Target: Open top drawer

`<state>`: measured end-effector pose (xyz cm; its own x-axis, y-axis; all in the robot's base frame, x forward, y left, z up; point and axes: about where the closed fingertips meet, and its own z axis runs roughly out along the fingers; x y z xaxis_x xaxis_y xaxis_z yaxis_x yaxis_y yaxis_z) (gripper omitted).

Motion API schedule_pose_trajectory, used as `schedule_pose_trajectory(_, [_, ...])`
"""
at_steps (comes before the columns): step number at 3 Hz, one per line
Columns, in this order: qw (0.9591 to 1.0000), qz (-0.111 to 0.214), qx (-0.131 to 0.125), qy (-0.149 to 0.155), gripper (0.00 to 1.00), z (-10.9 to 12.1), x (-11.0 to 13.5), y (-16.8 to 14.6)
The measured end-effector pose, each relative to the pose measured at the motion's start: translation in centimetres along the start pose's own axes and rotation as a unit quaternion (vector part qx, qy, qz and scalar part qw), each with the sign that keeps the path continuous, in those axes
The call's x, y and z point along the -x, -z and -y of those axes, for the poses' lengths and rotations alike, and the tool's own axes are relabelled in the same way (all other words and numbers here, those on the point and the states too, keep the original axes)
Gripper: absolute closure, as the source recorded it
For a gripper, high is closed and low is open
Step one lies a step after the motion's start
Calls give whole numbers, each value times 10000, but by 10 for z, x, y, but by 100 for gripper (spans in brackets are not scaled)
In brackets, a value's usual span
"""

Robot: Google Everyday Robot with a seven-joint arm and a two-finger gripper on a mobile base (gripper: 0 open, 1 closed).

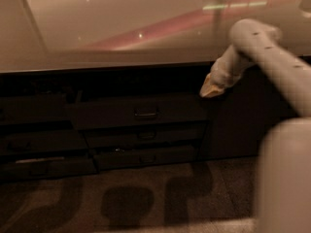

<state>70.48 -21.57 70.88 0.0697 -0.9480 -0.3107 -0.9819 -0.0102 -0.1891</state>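
Reaching for the top drawer (107, 113) well means bringing our gripper (212, 88), now at the front's upper right corner under the counter (121, 38), across and down onto the centred handle (146, 112), then pulling straight out. Whether it is apart or together we cannot tell.

No legible text, label, brand, number or sign is present: none on the top drawer (109, 113), the tabletop (121, 30) or my arm (274, 59). My gripper (212, 88) hangs at 2 o'clock from the drawer's handle (146, 113), just below the tabletop edge.
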Motion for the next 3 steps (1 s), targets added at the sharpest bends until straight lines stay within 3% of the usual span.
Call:
schedule_pose_trajectory(1, [9953, 155, -893, 343, 100, -26, -2, 55])
schedule_pose_trajectory(2, [9941, 277, -954, 442, 100, -83, -15, 40])
schedule_pose_trajectory(3, [9970, 299, -594, 388, 100, -117, -20, 12])
